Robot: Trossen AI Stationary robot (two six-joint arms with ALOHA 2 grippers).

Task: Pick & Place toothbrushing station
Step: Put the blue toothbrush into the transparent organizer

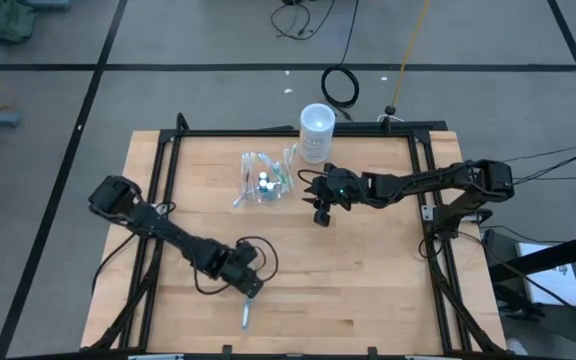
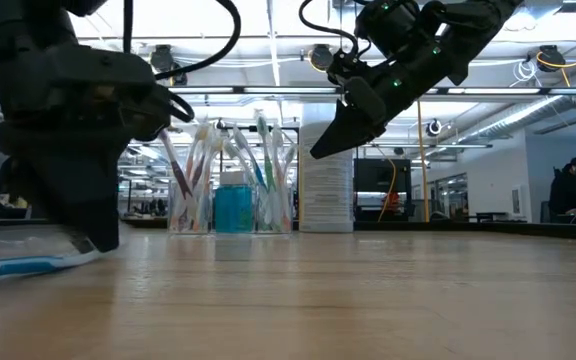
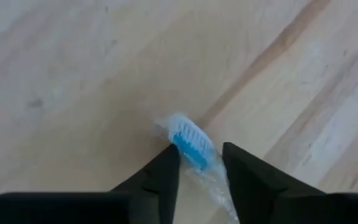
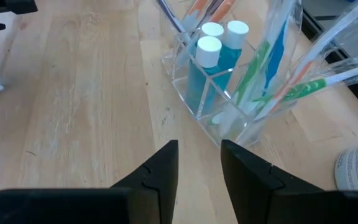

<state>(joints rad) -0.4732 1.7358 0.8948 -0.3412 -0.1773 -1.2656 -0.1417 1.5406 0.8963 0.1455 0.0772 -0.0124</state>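
The toothbrushing station [image 1: 263, 180] is a clear plastic holder standing on its base at the table's far middle. It holds several toothbrushes and blue bottles with white caps [image 4: 219, 43]. It also shows in the low view [image 2: 230, 190]. A wrapped toothbrush with a blue head [image 3: 188, 140] lies flat on the table near the front edge [image 1: 245, 315]. My left gripper [image 3: 201, 149] is down at it, fingers narrowly open on either side of its neck. My right gripper [image 1: 321, 215] hovers above the table just right of the station, narrowly open and empty [image 4: 199, 146]. My left gripper's fingers [image 3: 169, 158] come from above, slanting, and stand across the toothbrush just behind its head [image 3: 197, 158]. The toothbrush lies flat on the table [image 2: 18, 267]. Whether the fingers touch it, I cannot tell.
A tall white cylindrical cup [image 1: 316, 125] stands at the far edge, right behind the station. A black frame [image 1: 268, 132] runs around the tabletop. Bare wood lies between the two grippers and along the table's right half.
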